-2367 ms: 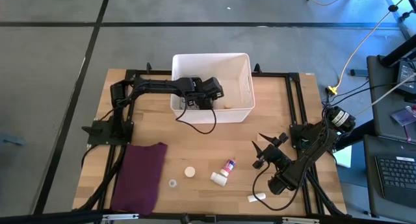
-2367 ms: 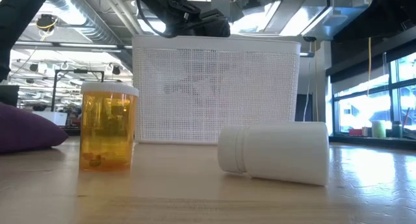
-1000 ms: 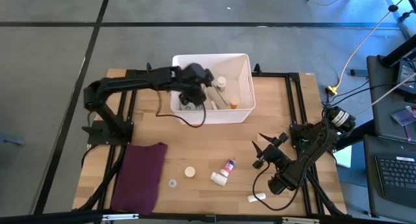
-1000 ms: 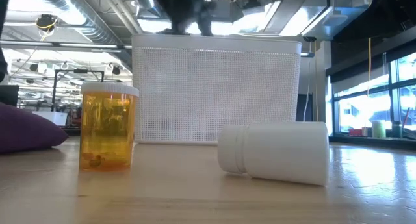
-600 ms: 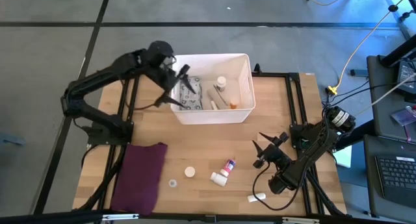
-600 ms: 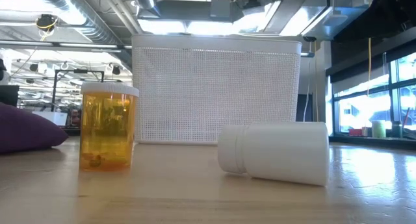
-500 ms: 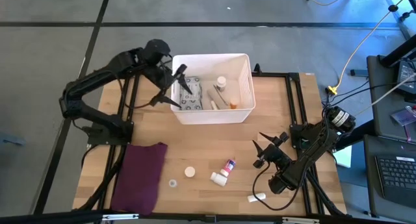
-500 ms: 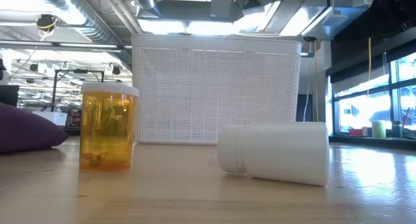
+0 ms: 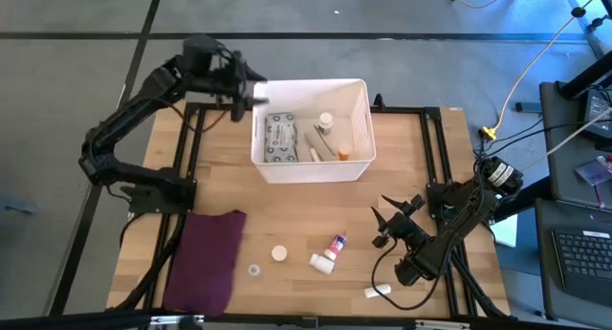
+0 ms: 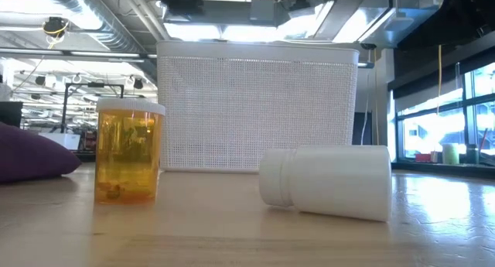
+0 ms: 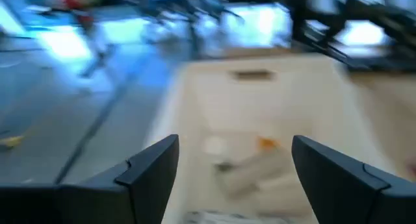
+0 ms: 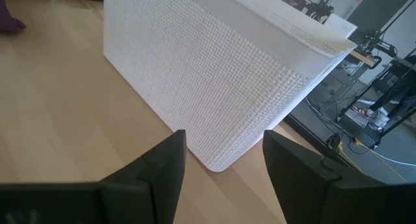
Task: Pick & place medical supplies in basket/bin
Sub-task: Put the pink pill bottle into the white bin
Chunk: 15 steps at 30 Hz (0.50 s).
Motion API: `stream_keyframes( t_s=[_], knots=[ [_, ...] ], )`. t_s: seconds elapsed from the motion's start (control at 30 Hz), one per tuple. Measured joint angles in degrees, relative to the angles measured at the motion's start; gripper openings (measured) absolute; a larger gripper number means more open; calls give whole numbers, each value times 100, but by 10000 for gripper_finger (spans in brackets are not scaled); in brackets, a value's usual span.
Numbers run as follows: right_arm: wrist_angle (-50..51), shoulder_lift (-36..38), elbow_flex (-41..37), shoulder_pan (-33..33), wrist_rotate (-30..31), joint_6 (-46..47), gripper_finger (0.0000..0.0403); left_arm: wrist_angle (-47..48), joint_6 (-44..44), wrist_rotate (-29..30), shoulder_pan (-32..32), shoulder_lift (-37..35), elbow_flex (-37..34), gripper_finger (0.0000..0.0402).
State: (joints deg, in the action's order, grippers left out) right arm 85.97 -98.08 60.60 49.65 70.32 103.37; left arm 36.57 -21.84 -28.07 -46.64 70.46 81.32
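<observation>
You have the bin (image 9: 359, 163) at the counter's (image 9: 430, 191) far middle, packet (image 9: 280, 139) inside; cloth (image 9: 206, 258) front-left, bottles (image 9: 323, 262) front-centre, right end effector (image 9: 386, 225) beside them.

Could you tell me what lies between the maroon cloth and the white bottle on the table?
In the high view, a round cap and a clear ring lie between cloth and bottle.

The high view looks straight down on the whole light wooden table (image 9: 316, 215) from far above. The low view sits at table-top height, very near an amber plastic pill bottle (image 10: 128, 150) and a lying white plastic bottle (image 10: 325, 181), and faces the large white mesh-walled plastic bin (image 10: 257, 104). The left wrist view looks down into this bin from close above. The right wrist view looks across the table at its outside wall. All four views share the bin
</observation>
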Motion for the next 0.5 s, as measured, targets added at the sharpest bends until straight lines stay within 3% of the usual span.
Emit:
stream_keyframes(
  t_s=[0.2, 0.5],
  knots=[
    [-31, 0, 0, 0, 0, 7, 207, -1928, 919, -407, -1097, -793, -1524, 290],
    [-266, 0, 0, 2, 439, 6, 207, -3470, 1587, -490, -1445, -2181, -3663, 290]
  ],
)
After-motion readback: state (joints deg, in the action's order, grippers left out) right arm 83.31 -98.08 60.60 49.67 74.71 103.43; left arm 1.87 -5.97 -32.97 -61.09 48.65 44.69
